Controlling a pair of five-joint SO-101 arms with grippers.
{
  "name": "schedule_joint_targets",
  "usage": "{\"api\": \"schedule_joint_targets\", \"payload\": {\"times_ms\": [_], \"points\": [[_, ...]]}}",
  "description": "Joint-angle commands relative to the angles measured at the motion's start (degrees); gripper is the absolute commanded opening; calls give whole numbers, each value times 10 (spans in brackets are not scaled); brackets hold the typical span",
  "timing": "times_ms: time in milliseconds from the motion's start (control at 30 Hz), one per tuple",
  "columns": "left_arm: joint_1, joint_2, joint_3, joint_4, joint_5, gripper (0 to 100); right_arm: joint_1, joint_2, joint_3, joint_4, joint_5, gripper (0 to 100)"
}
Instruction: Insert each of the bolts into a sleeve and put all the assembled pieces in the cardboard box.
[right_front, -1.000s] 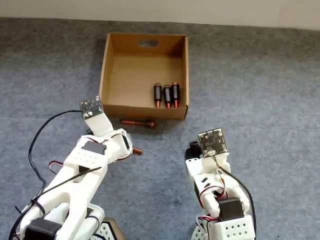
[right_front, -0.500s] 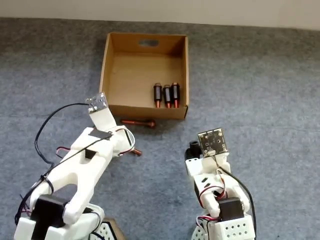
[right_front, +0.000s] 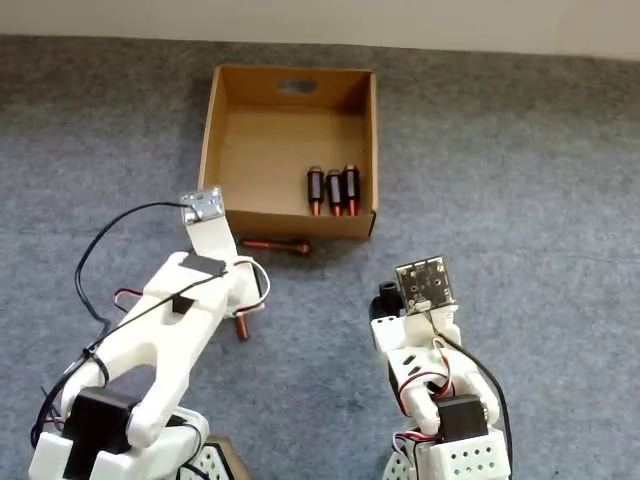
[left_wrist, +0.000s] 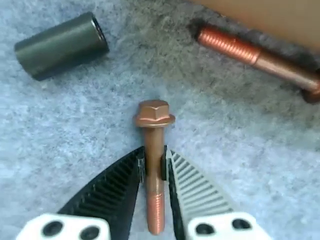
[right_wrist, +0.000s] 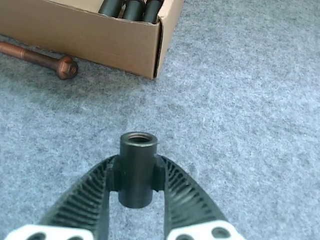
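The left gripper (left_wrist: 154, 156) was closed tight on the shank of a copper bolt (left_wrist: 153, 120), head pointing away from the wrist, over grey carpet (left_wrist: 260, 150). The right gripper (right_wrist: 136, 167) clamped a black sleeve (right_wrist: 136, 182), its open bore facing outward. The left wrist view picked out a loose sleeve (left_wrist: 62, 45) lying beyond the bolt's head, and a second bolt (left_wrist: 250, 52) lying along the cardboard box (right_front: 212, 150). From above, the box held what looked like three assembled pieces (right_front: 333, 190) against its near wall.
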Motion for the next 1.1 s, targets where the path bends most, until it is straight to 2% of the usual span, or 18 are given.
{"api": "schedule_joint_targets", "payload": {"times_ms": [0,167,233,433,667,867,1067], "points": [[-7,-16,-13,65,-104,24,4,-11,29,0,7,6],[-8,-81,-41,130,-354,27,4,-11,29,0,7,6],[-7,-97,-39,132,-400,27,4,-11,29,0,7,6],[-7,-75,-34,130,-402,28,4,-11,30,0,7,6],[-9,21,-55,120,-402,29,4,-11,30,0,7,6],[-7,46,-86,120,-361,138,4,-11,31,0,7,6],[-7,14,-87,119,-360,98,4,-11,31,0,7,6]]}}
